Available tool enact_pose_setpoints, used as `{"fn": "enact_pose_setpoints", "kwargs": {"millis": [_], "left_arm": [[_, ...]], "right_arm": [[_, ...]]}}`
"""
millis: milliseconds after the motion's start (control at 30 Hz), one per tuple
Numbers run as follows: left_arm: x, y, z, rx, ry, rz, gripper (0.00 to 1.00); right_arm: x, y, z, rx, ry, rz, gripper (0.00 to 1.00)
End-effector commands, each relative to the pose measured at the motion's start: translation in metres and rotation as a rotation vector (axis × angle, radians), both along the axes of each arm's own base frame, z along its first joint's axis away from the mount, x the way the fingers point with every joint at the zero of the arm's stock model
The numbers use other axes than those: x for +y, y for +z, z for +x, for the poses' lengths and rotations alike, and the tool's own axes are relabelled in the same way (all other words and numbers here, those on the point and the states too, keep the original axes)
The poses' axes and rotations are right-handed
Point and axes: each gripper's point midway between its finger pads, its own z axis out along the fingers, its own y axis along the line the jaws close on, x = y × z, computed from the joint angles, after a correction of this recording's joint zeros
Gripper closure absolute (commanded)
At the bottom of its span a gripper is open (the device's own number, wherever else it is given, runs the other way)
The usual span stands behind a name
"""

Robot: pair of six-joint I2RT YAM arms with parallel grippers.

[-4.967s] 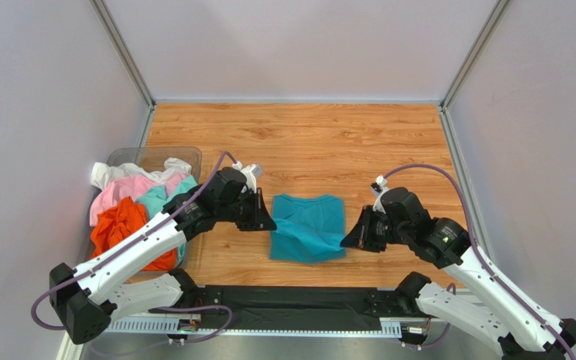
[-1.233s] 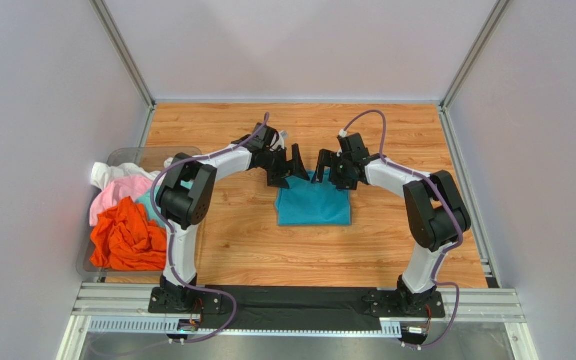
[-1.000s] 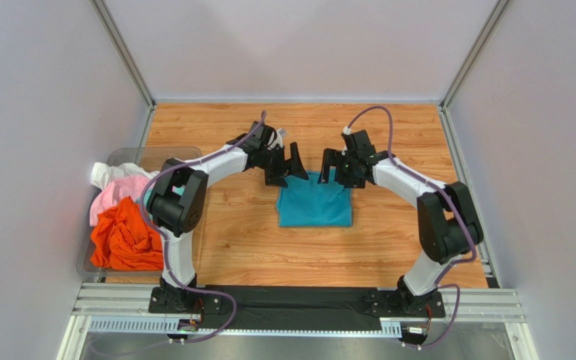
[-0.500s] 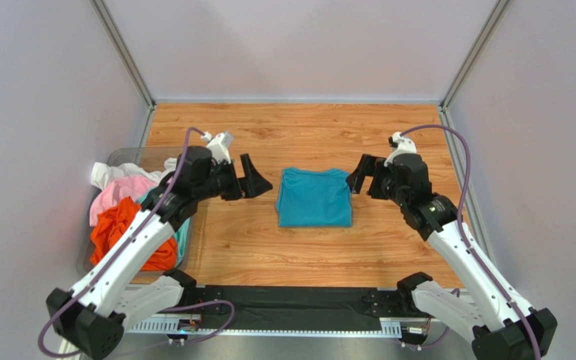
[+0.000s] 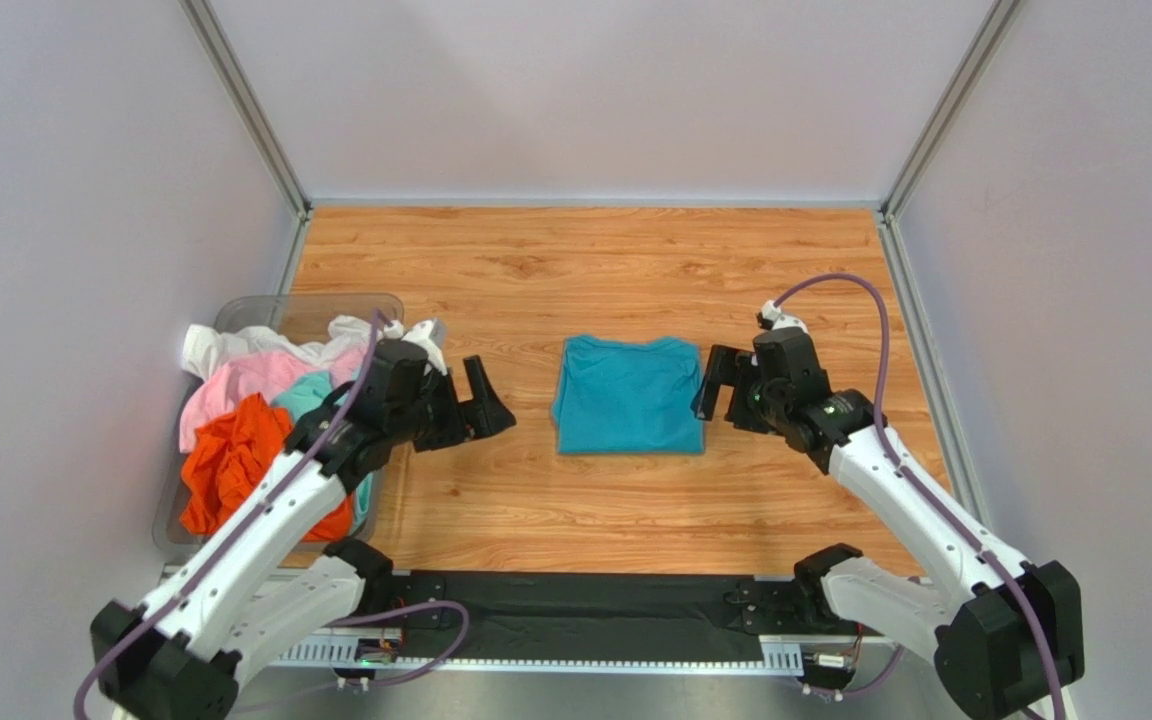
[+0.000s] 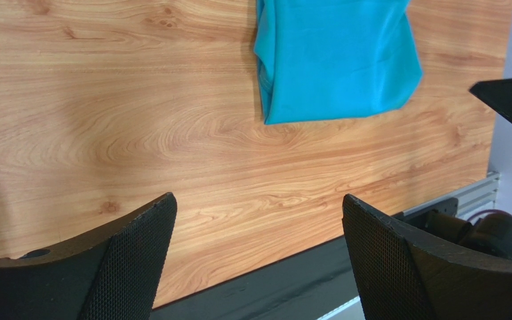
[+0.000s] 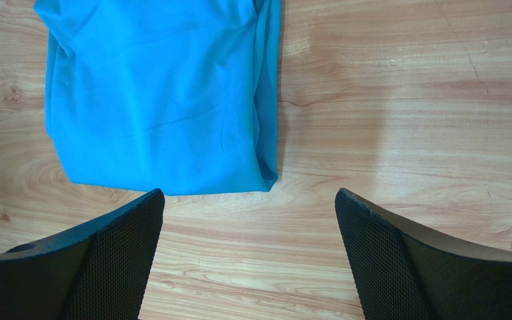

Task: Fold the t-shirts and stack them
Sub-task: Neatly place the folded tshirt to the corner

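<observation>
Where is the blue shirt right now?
In the top view the folded teal shirt lies flat on the table, between the left end effector and right end effector, touched by neither; the bin of other shirts sits off to the left.

In my left wrist view the folded teal-blue t-shirt (image 6: 335,60) runs off the upper edge, so its far part is out of sight; the right wrist view cuts it the same way. The fingers (image 6: 125,260) of my left end effector (image 6: 257,207) are clipped by the lower edge, as are those of my right end effector (image 7: 246,197). From above, my left arm (image 5: 289,495) covers much of the light aqua t-shirt (image 5: 304,398) and part of the orange t-shirt (image 5: 237,458). The heap hides most of the clear bin (image 5: 289,308). My right arm (image 5: 913,503) runs off the bottom edge.
</observation>
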Motion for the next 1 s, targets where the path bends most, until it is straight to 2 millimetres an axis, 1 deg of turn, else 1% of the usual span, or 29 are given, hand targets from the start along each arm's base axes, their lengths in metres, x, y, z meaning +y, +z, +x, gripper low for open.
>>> {"fn": "enact_pose_setpoints", "kwargs": {"millis": [0,33,67,100,133,167,233,267,333,367,433,467,500,533,567,600,633,667,700,733,767,833,867,900,933,967], "left_arm": [[-0.020,-0.002,0.030,-0.015,-0.033,-0.016,0.00],[-0.027,-0.003,0.036,-0.013,-0.052,-0.022,0.00],[-0.033,-0.011,0.045,0.021,-0.061,-0.011,0.00],[-0.045,-0.009,0.051,0.017,-0.100,-0.042,0.00],[-0.051,-0.010,0.056,0.013,-0.126,-0.046,0.00],[-0.058,-0.020,0.067,0.042,-0.128,-0.035,0.00],[-0.066,-0.027,0.079,0.053,-0.142,-0.030,0.00],[-0.072,-0.036,0.089,0.075,-0.151,-0.014,0.00],[-0.077,-0.046,0.100,0.086,-0.163,0.020,0.02],[-0.082,-0.056,0.108,0.113,-0.166,0.035,0.03],[-0.090,-0.068,0.108,0.153,-0.196,0.043,0.10],[-0.095,-0.080,0.110,0.183,-0.205,0.054,0.11],[-0.098,-0.086,0.112,0.192,-0.211,0.064,0.15],[-0.101,-0.102,0.109,0.229,-0.222,0.087,0.18],[-0.105,-0.104,0.112,0.234,-0.230,0.088,0.22],[-0.109,-0.109,0.109,0.248,-0.241,0.091,0.23],[-0.112,-0.118,0.110,0.268,-0.244,0.100,0.23],[-0.113,-0.124,0.110,0.278,-0.242,0.110,0.26],[-0.115,-0.128,0.109,0.288,-0.246,0.114,0.26],[-0.115,-0.138,0.108,0.313,-0.247,0.125,0.29],[-0.118,-0.138,0.109,0.319,-0.256,0.120,0.33],[-0.121,-0.147,0.108,0.339,-0.263,0.129,0.35],[-0.121,-0.150,0.107,0.345,-0.265,0.134,0.38],[-0.123,-0.152,0.105,0.350,-0.269,0.142,0.44],[-0.123,-0.156,0.103,0.359,-0.273,0.151,0.48],[-0.123,-0.156,0.104,0.360,-0.268,0.163,0.53]], "right_arm": [[-0.004,0.005,0.001,-0.029,-0.047,0.020,0.00],[-0.003,0.005,0.000,-0.029,-0.051,0.026,0.00],[-0.005,0.006,-0.003,-0.030,-0.051,0.027,0.00],[-0.006,0.004,-0.006,-0.023,-0.053,0.025,0.00],[-0.007,0.004,-0.008,-0.022,-0.054,0.024,0.00],[-0.009,0.004,-0.012,-0.019,-0.055,0.019,0.00],[-0.011,0.003,-0.017,-0.012,-0.057,0.015,0.00],[-0.013,0.003,-0.021,-0.012,-0.057,0.015,0.00],[-0.016,0.002,-0.026,-0.008,-0.057,0.012,0.00],[-0.017,0.004,-0.029,-0.015,-0.055,0.015,0.00],[-0.020,0.007,-0.032,-0.034,-0.062,0.017,0.00],[-0.021,0.007,-0.035,-0.031,-0.062,0.014,0.00],[-0.023,0.008,-0.036,-0.037,-0.065,0.010,0.00],[-0.025,0.008,-0.038,-0.043,-0.067,0.011,0.00],[-0.025,0.008,-0.039,-0.047,-0.065,0.010,0.00],[-0.027,0.008,-0.040,-0.050,-0.069,0.004,0.00],[-0.028,0.006,-0.041,-0.051,-0.072,0.002,0.00],[-0.029,0.005,-0.043,-0.047,-0.073,-0.001,0.00],[-0.029,0.005,-0.043,-0.048,-0.073,0.001,0.00],[-0.028,0.005,-0.043,-0.045,-0.069,0.002,0.00],[-0.028,0.005,-0.044,-0.044,-0.066,0.005,0.00],[-0.027,0.006,-0.045,-0.045,-0.064,0.008,0.00],[-0.028,0.006,-0.045,-0.047,-0.064,0.006,0.00],[-0.029,0.007,-0.045,-0.051,-0.067,0.005,0.00],[-0.029,0.007,-0.045,-0.053,-0.066,0.004,0.00],[-0.029,0.008,-0.044,-0.057,-0.065,0.005,0.00]]}}
